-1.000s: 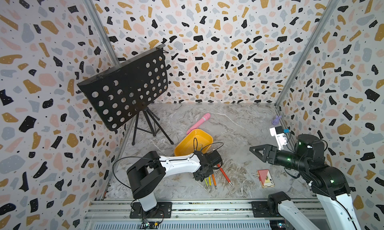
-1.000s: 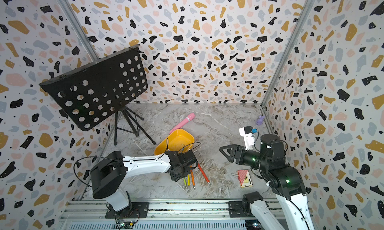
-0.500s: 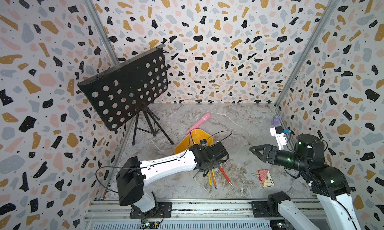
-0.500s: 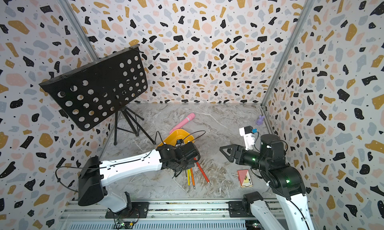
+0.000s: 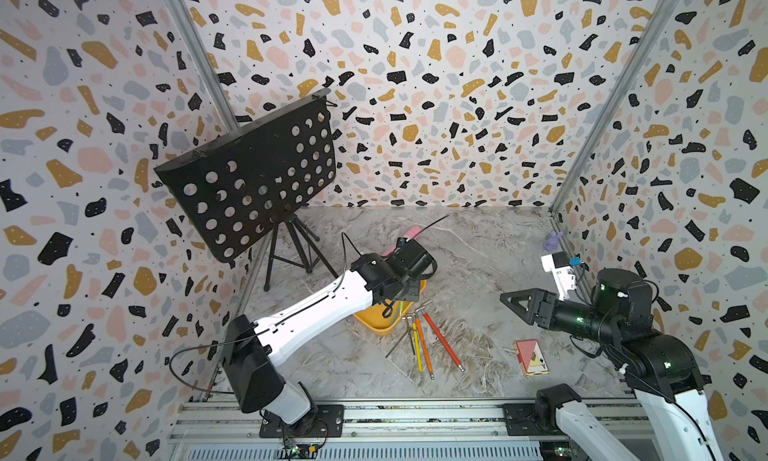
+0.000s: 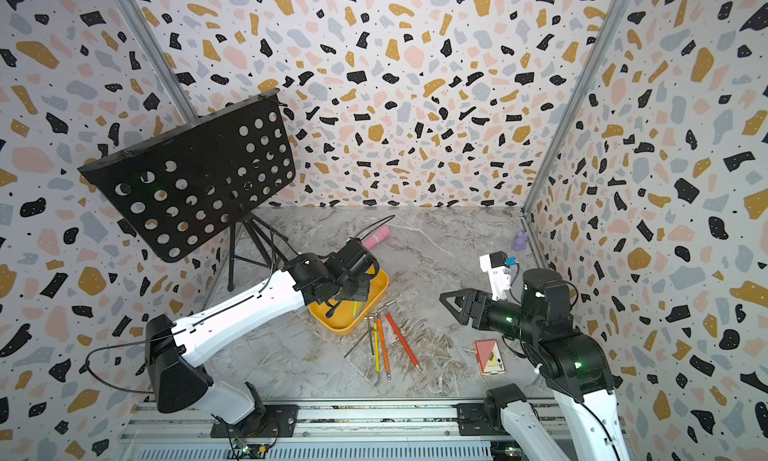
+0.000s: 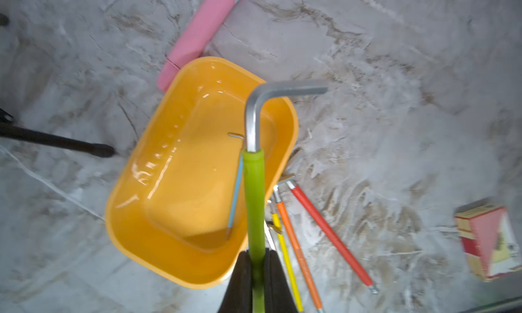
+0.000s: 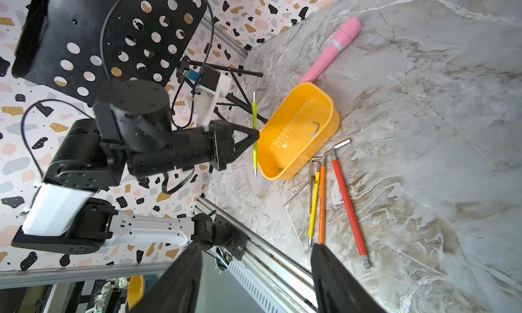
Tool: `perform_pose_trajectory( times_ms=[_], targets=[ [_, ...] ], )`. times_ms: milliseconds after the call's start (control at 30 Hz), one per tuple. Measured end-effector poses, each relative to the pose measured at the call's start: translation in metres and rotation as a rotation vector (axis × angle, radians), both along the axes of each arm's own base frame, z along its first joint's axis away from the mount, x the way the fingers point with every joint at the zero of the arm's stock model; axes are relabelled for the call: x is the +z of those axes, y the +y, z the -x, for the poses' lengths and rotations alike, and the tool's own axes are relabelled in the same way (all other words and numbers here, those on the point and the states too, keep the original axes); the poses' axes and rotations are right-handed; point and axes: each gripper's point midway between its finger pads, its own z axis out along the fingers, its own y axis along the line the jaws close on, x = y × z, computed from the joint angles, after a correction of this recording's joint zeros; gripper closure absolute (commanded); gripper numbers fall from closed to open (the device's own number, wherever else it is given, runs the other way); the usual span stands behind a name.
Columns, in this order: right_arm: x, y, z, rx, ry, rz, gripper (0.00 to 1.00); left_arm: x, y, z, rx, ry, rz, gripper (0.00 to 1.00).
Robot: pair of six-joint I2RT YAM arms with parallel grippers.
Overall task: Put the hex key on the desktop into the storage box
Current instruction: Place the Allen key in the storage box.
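the green-sleeved steel hex key (image 7: pixel 254 201) hangs in the air over the shallow yellow-orange plastic storage box (image 7: pixel 127 235), pinched by its sleeve between our left fingers (image 7: pixel 240 286). a thin blue-sleeved hex key (image 7: pixel 236 195) lies inside the box, and five more hex keys (image 7: pixel 295 241) lie beside it on the marble-patterned counter (image 7: pixel 395 100). our right fingers (image 8: pixel 180 286) stand apart, holding nothing.

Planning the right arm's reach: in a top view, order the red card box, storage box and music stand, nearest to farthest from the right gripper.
From the right gripper:
1. red card box, front right.
2. storage box, centre.
3. music stand, back left.
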Motion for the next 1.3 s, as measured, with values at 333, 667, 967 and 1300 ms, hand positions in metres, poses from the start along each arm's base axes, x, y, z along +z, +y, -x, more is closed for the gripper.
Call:
perform_pose_trajectory(
  times_ms=[333, 667, 967, 1300],
  targets=[
    [0.0, 0.0, 0.0, 0.001, 0.001, 0.0, 0.33, -0.059, 0.012, -0.032, -0.268, 0.033, -0.319, 1.0],
    [0.0, 0.0, 0.001, 0.003, 0.002, -0.001, 0.33, -0.139, 0.028, -0.038, -0.293, 0.198, -0.417, 1.0],
    [0.0, 0.0, 0.001, 0.003, 0.003, -0.001, 0.33, -0.157, 0.027, -0.032, -0.305, 0.236, -0.407, 0.91],
    [0.0, 0.0, 0.001, 0.003, 0.003, -0.001, 0.33, -0.154, 0.029, -0.031, -0.254, 0.226, -0.383, 0.51]
  ],
)
